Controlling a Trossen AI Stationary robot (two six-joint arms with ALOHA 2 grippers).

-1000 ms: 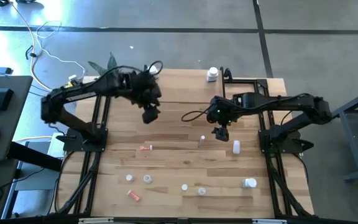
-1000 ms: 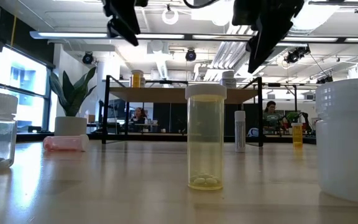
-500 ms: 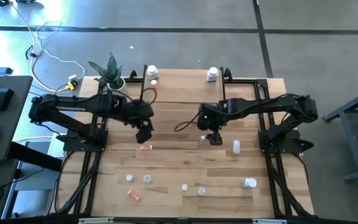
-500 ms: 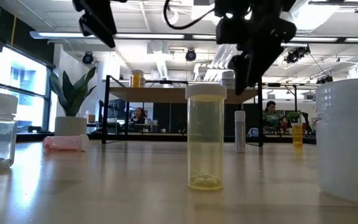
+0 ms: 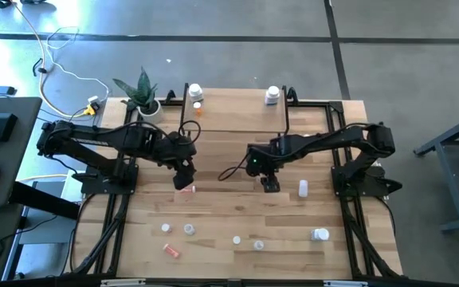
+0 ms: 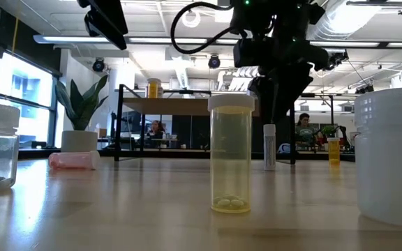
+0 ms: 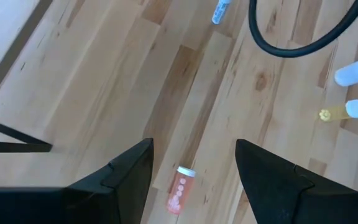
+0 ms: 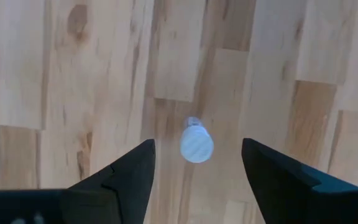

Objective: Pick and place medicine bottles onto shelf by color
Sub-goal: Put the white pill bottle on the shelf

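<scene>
My left gripper (image 5: 183, 177) (image 7: 194, 152) is open above a pink bottle (image 7: 178, 188) with a white cap. The bottle lies on its side on the tabletop and also shows in the high view (image 5: 186, 190). My right gripper (image 5: 269, 183) (image 8: 197, 152) is open, pointing down over a small upright white-capped vial (image 8: 196, 144) that stands on its base. In the low view the right gripper (image 6: 276, 104) hangs just above this slim vial (image 6: 269, 146). The shelf (image 5: 233, 104) stands at the table's far side, with an orange-and-white bottle (image 5: 195, 92) and a white bottle (image 5: 272, 95) on it.
Several small bottles lie on the near half of the table, among them a white one (image 5: 303, 188), another white one (image 5: 319, 234) and a pink one (image 5: 170, 249). A clear yellowish vial (image 6: 232, 157) stands close to the low camera. A potted plant (image 5: 142, 92) stands at the far left.
Both grippers have come down and toward the table's near edge. The left one has gone from beside the shelf to above the pink bottle. The right one has gone a little toward the table's left, to above the slim vial. No bottle has moved.
</scene>
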